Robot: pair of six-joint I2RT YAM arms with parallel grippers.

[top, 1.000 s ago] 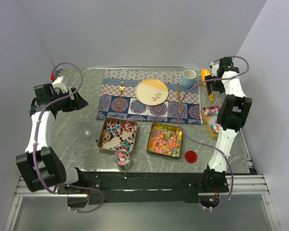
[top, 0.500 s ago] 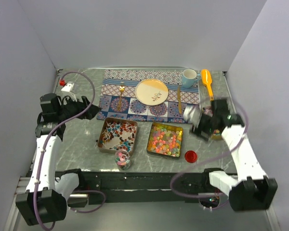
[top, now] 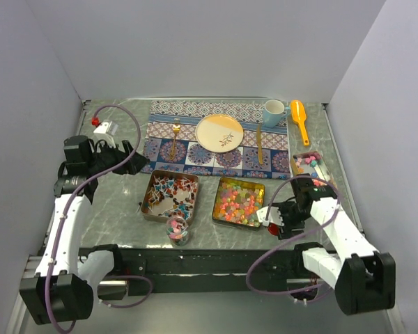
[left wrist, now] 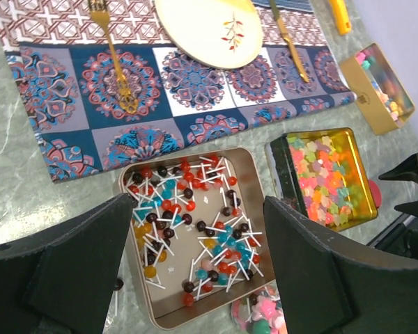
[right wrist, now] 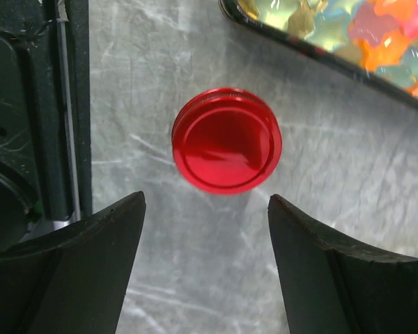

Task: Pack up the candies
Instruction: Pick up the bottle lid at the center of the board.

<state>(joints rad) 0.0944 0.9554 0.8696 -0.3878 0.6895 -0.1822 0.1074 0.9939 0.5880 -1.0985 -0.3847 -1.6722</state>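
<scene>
The candies (top: 238,200) are small glossy pink, orange, yellow and green sweets filling a gold tin (top: 219,209) at the front centre. They also show in the left wrist view (left wrist: 327,177) and at the top right of the right wrist view (right wrist: 376,35). A glass jar (top: 176,229) with some sweets in it stands at the front edge, left of the tin. My right gripper (top: 274,216) (right wrist: 206,197) is open, low over a red lid (right wrist: 226,139) lying on the table right of the tin. My left gripper (top: 124,157) (left wrist: 198,200) is open and empty, raised left of the trays.
A tin of lollipops (top: 169,195) sits left of the gold tin. A patterned placemat (top: 216,146) at the back holds a plate (top: 219,132), fork and knife. A cup (top: 273,113), an orange scoop (top: 299,118) and a small box of sweets (top: 310,165) stand at the right.
My right arm has swung from the back right down to the front and now hovers at the red lid. My left gripper has moved slightly right and forward.
</scene>
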